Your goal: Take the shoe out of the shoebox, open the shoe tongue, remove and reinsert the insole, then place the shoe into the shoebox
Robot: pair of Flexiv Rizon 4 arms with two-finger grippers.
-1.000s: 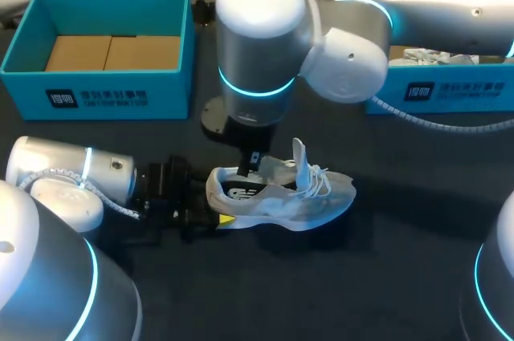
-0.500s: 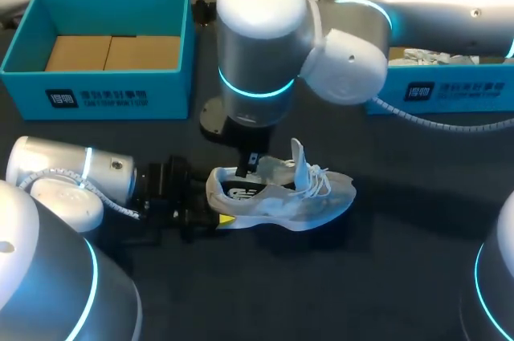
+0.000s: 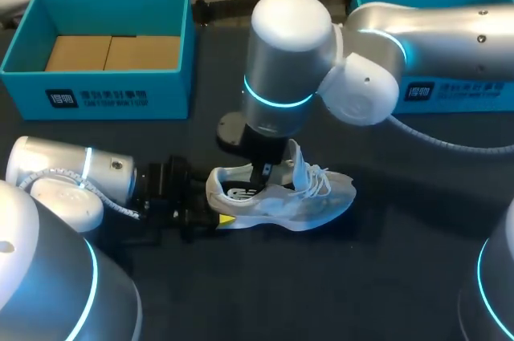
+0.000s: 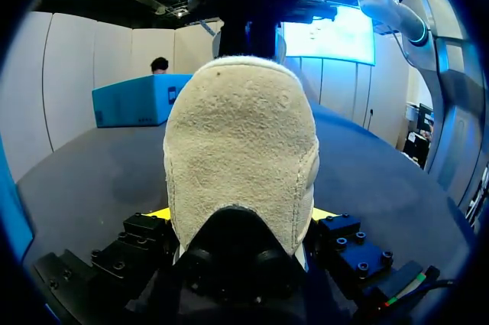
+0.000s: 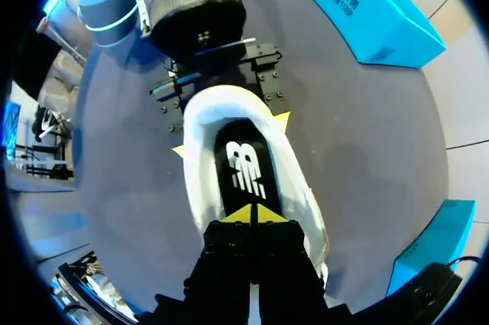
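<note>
Your view of the shoe [image 3: 309, 196] is partial everywhere. From above, the right arm's wrist covers part of the heel opening, but you can see that arm's fingers there. The same arm hides the inside of the right teal shoebox [image 3: 458, 92]; only its rim and front wall show. In the left wrist view the heel fills almost everything ahead, and the toe is out of sight behind it. A dark rounded mass low under the heel is too close to make out.

The shoe lies on its sole on the dark table [image 3: 385, 277], in front of the two boxes, toe toward your right. The left gripper [image 4: 241, 215] lies low along the table and has the heel: its yellow fingertips [image 4: 159, 214] peek out on either side, pressed against the heel's flanks. The right gripper [image 5: 252, 214] reaches down into the shoe opening with its two yellow tips brought together over the insole [image 5: 243, 164] — whether they pinch any of it you cannot tell.

The heel is pale, nappy and dome-shaped, like suede. The upper is white. The insole is black and smooth, a long oval with a white mark. The tongue [image 3: 299, 156] stands up as a thin white flap, with the laces [image 3: 321, 182] in loose loops beside it. The left teal shoebox [image 3: 173, 76] is open and rectangular, floored with brown cardboard [image 3: 112, 52].
</note>
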